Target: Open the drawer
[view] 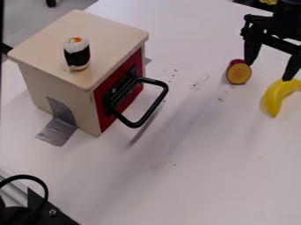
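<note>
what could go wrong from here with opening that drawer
The toy sushi roll stands upright on the box top, so a jerky pull on the handle might topple it.

The gripper hangs right by the round cut piece and the banana; moving low toward the handle, it could knock either one.

Tape runs from box to table; if it gives, the box may slide.

cabinet [111, 33] 1 | handle [155, 107] 1 | sushi [77, 56] 1 | banana [273, 98] 1 | cut vegetable [239, 74] 1
</note>
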`<state>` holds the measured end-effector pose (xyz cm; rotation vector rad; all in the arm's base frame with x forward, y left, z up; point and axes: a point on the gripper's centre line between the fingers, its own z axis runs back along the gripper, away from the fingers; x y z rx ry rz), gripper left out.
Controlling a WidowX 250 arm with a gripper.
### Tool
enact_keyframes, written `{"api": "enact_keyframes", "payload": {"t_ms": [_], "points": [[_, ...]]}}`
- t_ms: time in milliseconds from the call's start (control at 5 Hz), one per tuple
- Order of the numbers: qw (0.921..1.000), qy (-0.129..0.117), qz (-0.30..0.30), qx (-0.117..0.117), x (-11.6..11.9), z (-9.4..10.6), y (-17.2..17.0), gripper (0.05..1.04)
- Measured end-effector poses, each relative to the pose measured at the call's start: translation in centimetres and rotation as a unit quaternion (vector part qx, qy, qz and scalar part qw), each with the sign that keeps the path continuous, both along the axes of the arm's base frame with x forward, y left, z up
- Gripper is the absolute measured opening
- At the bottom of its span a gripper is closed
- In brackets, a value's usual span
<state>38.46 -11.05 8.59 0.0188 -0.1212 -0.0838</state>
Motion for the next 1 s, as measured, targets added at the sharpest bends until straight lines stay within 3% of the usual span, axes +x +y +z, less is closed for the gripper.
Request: {"api": "enact_keyframes", "payload": {"t_ms": [400, 600, 1000], "points": [[0.9981, 0.052, 0.027, 0.021, -2.3, -3.4, 2.0, 1.000], [0.9963, 0.049, 0.066, 0.026, -3.7, -2.3, 4.3, 1.000], [0.9927, 0.050, 0.089, 0.064, -6.9, -1.7, 7.5, 1.000]]}}
